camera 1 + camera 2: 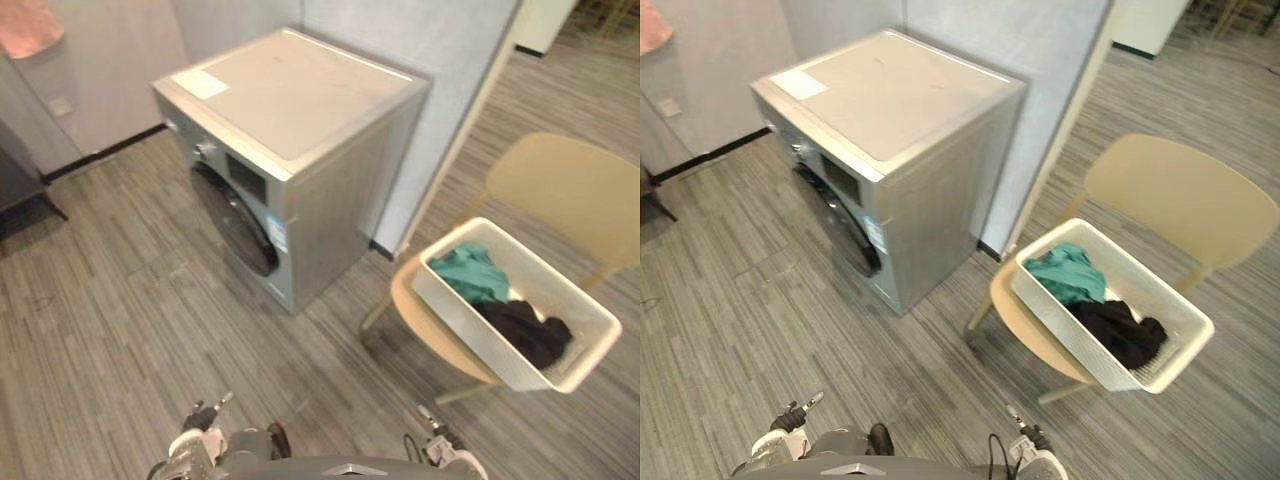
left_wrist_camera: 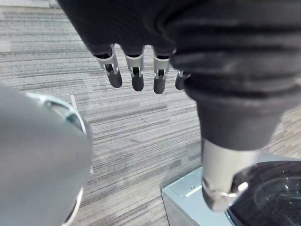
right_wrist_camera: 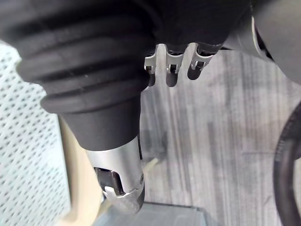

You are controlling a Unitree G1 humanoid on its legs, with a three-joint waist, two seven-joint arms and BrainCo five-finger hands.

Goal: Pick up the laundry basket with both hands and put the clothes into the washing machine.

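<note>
Well, left hand (image 2: 135,70) and right hand (image 3: 171,73) hang above the floor (image 2: 141,136), both loosely spread, empty.

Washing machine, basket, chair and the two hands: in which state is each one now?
washing machine: upright, door shut.
laundry basket: resting on the chair seat, not lifted.
teal garment: inside the basket.
black garment: inside the basket.
chair: upright, carrying the basket.
left hand: open, empty.
right hand: open, empty.

Floor (image 1: 120,330): grey striped planks.
Wall (image 1: 120,70): pale grey, dark skirting (image 1: 105,152) at bottom.
Chair (image 1: 575,185): beige, rounded back, at the right.
</note>
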